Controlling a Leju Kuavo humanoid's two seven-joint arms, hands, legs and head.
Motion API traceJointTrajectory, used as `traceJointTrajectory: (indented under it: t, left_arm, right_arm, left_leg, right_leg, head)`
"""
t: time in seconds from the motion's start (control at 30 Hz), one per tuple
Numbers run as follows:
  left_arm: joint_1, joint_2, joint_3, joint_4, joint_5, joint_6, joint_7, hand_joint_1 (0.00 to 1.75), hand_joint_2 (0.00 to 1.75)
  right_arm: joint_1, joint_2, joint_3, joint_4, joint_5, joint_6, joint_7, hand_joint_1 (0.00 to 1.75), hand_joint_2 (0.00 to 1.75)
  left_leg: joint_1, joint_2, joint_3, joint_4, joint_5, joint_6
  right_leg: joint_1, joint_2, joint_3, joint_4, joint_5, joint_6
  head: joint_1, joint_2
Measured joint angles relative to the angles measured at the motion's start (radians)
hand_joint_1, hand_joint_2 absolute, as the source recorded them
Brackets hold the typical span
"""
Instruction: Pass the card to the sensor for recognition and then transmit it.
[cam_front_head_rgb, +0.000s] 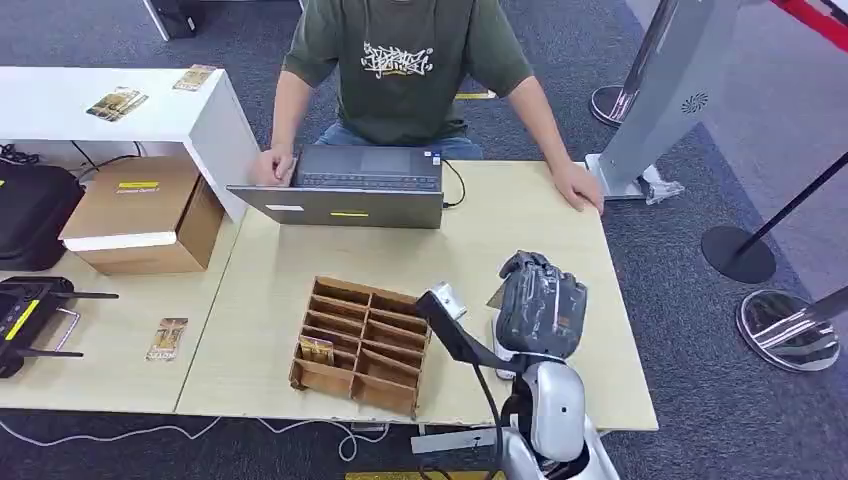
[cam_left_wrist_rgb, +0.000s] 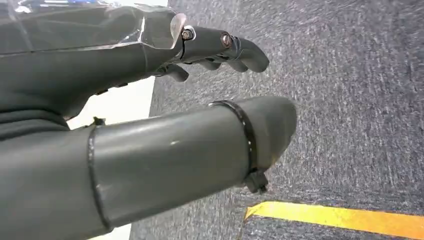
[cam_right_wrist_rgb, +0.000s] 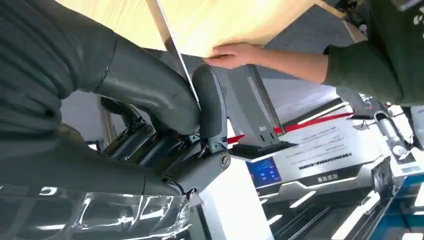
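Observation:
My right hand (cam_front_head_rgb: 540, 300) hovers over the right part of the wooden table (cam_front_head_rgb: 290, 260), beside the divided wooden box (cam_front_head_rgb: 360, 345). It pinches a thin card (cam_right_wrist_rgb: 170, 42) edge-on between thumb and a finger (cam_right_wrist_rgb: 212, 100); a corner of the card (cam_front_head_rgb: 497, 297) pokes out toward a black bracket with a small silver head (cam_front_head_rgb: 445, 298). A white device (cam_front_head_rgb: 503, 362) lies partly hidden under the hand. My left hand (cam_left_wrist_rgb: 100, 60) hangs over grey carpet, fingers apart and holding nothing.
A person sits at the far edge behind a laptop (cam_front_head_rgb: 350, 188), one hand (cam_front_head_rgb: 578, 185) resting on the table. One card (cam_front_head_rgb: 316, 350) stands in the box and another (cam_front_head_rgb: 167, 338) lies on the left table. A cardboard box (cam_front_head_rgb: 140, 215) sits at the left.

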Motion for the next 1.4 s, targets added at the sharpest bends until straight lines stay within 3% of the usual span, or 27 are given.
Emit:
traceJointTrajectory:
  t: [0.47, 0.9, 1.13, 1.4]
  left_arm:
    - [-0.027, 0.000, 0.087, 0.017, -0.182, -0.012, -0.075, 0.00, 0.00]
    - [-0.132, 0.021, 0.203, 0.141, -0.353, 0.010, -0.140, 0.00, 0.00]
    - [-0.185, 0.047, 0.213, 0.225, -0.425, 0.030, -0.151, 0.00, 0.00]
    - [-0.217, 0.078, 0.214, 0.300, -0.474, 0.035, -0.153, 0.00, 0.00]
  right_arm:
    - [-0.142, 0.036, -0.052, 0.041, -0.104, -0.120, -0.081, 1.75, 1.75]
    - [-0.393, 0.108, -0.062, 0.249, -0.224, -0.173, -0.126, 1.75, 1.75]
    - [-0.503, 0.122, -0.071, 0.373, -0.247, -0.227, -0.148, 1.75, 1.75]
    - [-0.551, 0.122, -0.095, 0.442, -0.234, -0.260, -0.155, 1.75, 1.75]
  left_leg:
    - [0.000, 0.000, 0.000, 0.000, 0.000, 0.000]
    - [0.000, 0.000, 0.000, 0.000, 0.002, -0.001]
    - [0.000, 0.000, 0.000, 0.000, 0.002, -0.001]
    - [0.000, 0.000, 0.000, 0.000, 0.002, -0.001]
  right_leg:
    - [0.000, 0.001, 0.000, 0.000, 0.001, 0.000]
    - [0.000, 0.000, 0.000, 0.001, 0.002, -0.002]
    - [0.000, 0.000, 0.000, 0.001, 0.003, -0.002]
    - [0.000, 0.000, 0.000, 0.001, 0.003, -0.002]
  head:
    - [0.000, 0.000]
    - [0.000, 0.000]
    - [0.000, 0.000]
    - [0.001, 0.000]
